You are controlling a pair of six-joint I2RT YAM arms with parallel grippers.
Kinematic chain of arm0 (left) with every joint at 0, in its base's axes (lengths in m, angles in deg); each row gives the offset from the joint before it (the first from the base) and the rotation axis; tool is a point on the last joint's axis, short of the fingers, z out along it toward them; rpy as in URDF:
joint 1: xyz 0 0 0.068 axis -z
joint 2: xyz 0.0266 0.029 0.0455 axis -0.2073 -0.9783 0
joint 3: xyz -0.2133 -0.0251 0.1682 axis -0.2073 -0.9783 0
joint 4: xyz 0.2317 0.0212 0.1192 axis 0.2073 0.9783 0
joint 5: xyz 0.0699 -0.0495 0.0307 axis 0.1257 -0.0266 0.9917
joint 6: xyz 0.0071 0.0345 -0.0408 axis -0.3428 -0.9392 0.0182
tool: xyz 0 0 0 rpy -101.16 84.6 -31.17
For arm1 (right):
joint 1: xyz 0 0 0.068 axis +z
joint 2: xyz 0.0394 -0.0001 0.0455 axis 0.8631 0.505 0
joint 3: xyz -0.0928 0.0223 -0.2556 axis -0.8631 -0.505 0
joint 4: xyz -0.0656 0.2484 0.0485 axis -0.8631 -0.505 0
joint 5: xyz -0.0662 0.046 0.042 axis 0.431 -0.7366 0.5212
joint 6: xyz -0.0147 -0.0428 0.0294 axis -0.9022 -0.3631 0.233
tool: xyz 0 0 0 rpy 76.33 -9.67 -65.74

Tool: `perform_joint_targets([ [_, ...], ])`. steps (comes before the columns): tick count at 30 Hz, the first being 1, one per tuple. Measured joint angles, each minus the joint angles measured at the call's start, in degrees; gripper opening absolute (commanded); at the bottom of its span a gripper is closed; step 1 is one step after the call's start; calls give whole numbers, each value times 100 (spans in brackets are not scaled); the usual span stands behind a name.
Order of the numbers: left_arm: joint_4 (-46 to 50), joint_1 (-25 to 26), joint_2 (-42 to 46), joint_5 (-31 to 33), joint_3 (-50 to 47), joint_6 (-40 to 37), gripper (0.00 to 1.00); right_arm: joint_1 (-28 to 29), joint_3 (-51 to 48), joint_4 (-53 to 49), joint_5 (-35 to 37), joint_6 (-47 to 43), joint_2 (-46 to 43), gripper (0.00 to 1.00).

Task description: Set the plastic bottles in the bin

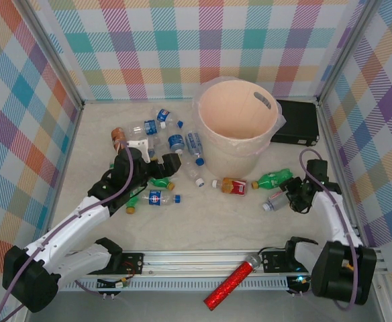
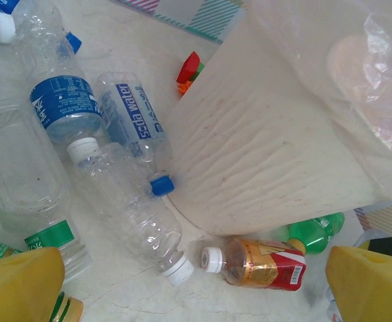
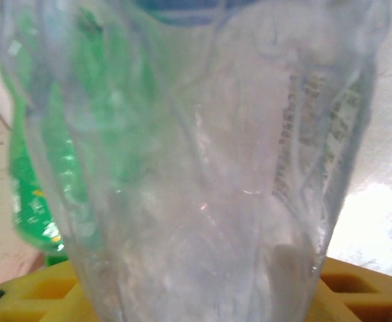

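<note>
Crushed plastic bottles lie scattered across the pale table (image 1: 203,225), most of them bunched just left of the bin (image 1: 233,149), a tall beige bucket with a clear liner folded over its rim that stands upright toward the far side.

A soda-water bottle (image 2: 132,124) with a blue cap lies against the foot of the bin wall (image 2: 263,154). Beside it are a blue-labelled bottle (image 2: 65,100) and a clear, white-capped bottle (image 2: 132,215). In front of the bin rest a brown bottle with a red label (image 1: 233,186) and, to its right, a green bottle (image 1: 273,179). Further left lie a blue-labelled bottle (image 1: 157,197) and an orange-capped green one (image 1: 134,201).

On the right, a clear grey-capped bottle (image 1: 274,200) sits between the fingers (image 3: 357,282) of the right gripper (image 1: 288,196), low over the table and well apart from the bin. From the wrist camera its crumpled body (image 3: 196,168) is pressed close to the lens, with green showing behind it. Whether the jaws have pinched it tight, I cannot tell.

The left gripper (image 1: 157,166) hangs over the pile left of the bin, its 2 yellow fingers (image 2: 21,285) spread wide apart and holding nothing.

A flat black case (image 1: 297,122) lies behind and right of the bin. A red glittery tube (image 1: 231,285) rests on the rail at the near edge, between the 2 arm bases.
</note>
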Motion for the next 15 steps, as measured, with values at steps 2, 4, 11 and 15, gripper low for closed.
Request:
perform_joint_targets([
  [2, 57, 0, 52, 9, 42, 0, 100, 0, 74, -168, 35, -50, -354, 55],
  [4, 90, 0, 98, 13, 70, 0, 100, 0, 208, -306, 37, -87, -691, 54],
  [11, 297, 0, 131, 133, 223, 0, 100, 0, 1276, -658, -17, -494, -1563, 53],
  [15, 369, 0, 166, 199, 262, -2, 100, 0, 2138, -678, -245, -723, -1526, 53],
])
